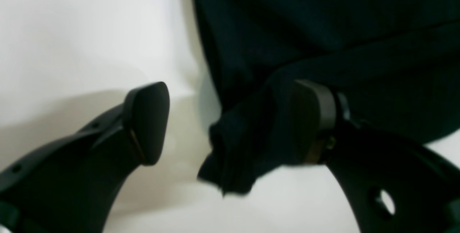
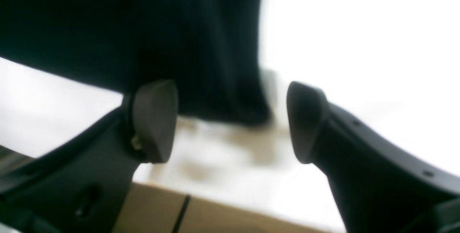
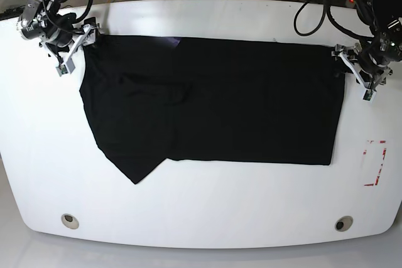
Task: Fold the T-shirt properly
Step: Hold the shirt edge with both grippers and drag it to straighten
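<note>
The black T-shirt (image 3: 213, 98) lies spread on the white table (image 3: 201, 205), plain side up, and only a small purple bit of its graphic shows at the far edge. One corner points down at the lower left. My left gripper (image 3: 352, 72) is at the shirt's far right corner. In the left wrist view it (image 1: 230, 121) is open, with a bunched corner of the shirt (image 1: 233, 154) between the jaws and against one finger (image 1: 312, 118). My right gripper (image 3: 78, 45) is at the far left corner. In the right wrist view it (image 2: 230, 121) is open, with the shirt's corner (image 2: 222, 93) hanging between the jaws.
A red and white rectangle mark (image 3: 375, 162) sits on the table at the right. Two round holes (image 3: 70, 221) (image 3: 343, 223) are near the front edge. Cables lie behind the far edge. The right wrist view shows a brown surface (image 2: 215, 215) beyond the table edge.
</note>
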